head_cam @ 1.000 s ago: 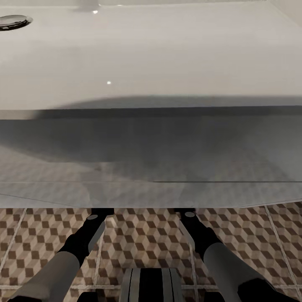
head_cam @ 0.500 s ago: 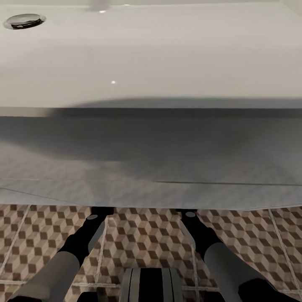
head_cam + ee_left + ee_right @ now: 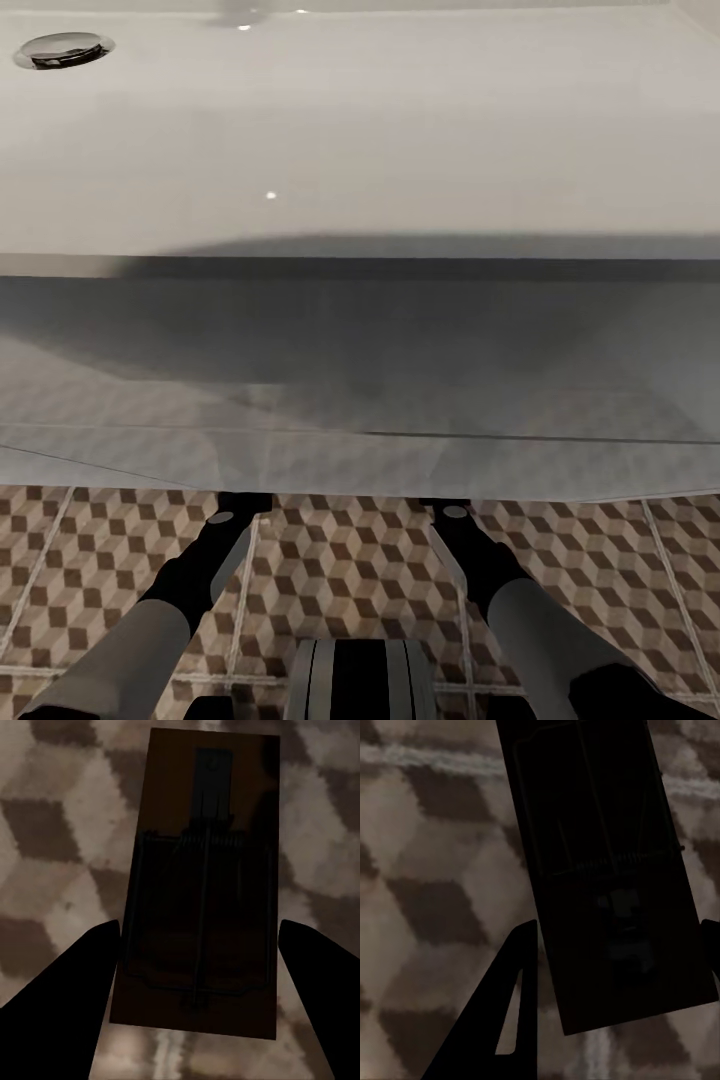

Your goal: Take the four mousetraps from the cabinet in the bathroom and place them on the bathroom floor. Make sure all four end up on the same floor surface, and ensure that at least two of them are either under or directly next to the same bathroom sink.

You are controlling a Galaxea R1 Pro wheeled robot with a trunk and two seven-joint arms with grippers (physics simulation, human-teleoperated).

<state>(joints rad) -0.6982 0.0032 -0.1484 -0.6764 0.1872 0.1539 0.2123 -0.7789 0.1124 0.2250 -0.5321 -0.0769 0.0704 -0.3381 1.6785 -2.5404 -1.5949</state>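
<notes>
Over the last second our head view slid slightly, the sink's drain [image 3: 62, 49] drifting rightward; now we sit nearly settled beneath the white sink [image 3: 360, 140]. Each gripper, left [image 3: 199, 952] and right [image 3: 615, 967], has jaws spread around a mousetrap [image 3: 202, 885], the other [image 3: 600, 862], above the patterned bathroom floor [image 3: 330, 570]; contact unclear.
</notes>
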